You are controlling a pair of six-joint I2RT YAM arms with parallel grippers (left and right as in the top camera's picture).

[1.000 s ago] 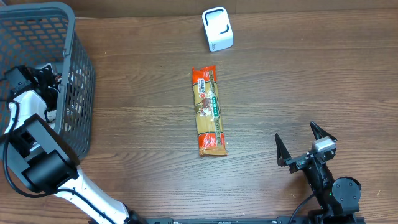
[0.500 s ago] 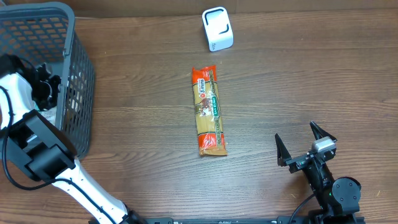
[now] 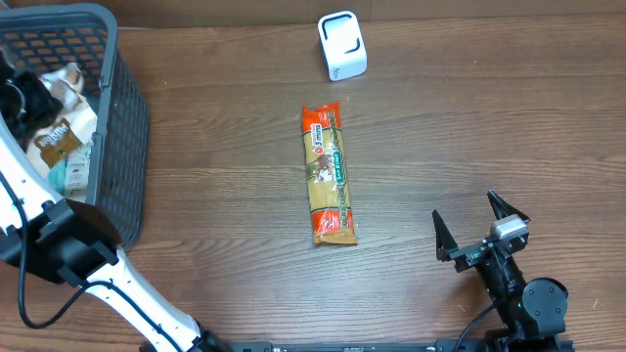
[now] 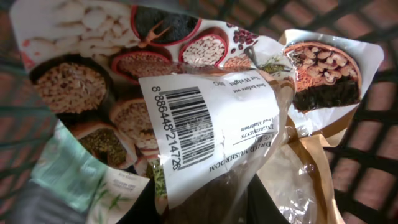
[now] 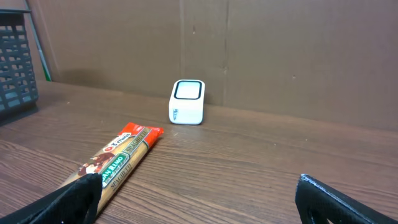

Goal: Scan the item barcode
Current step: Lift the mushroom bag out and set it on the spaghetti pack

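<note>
Basket [image 3: 125, 117] sits at the table's far-left corner, mesh walls around left gripper [image 4: 205, 205]. Spaghetti pack [image 3: 328, 176] mid-table. Mushroom bag [image 4: 186, 118] inside basket, left jaws clenched on it; barcode shows only in left wrist view. Scanner [image 3: 342, 45] at far edge. Right gripper [image 3: 463, 207] released, at front edge.

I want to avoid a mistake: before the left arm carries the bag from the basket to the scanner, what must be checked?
1. Left gripper shut on the mushroom bag: ok, the bag sits between its fingers.
2. Barcode showing whole: ok in the left wrist view.
3. Bag out of the basket: not ok, the mesh is behind it.
4. Scanner free: ok, nothing on it.
5. Right gripper out of the way: ok, open, at the table's near side.
</note>
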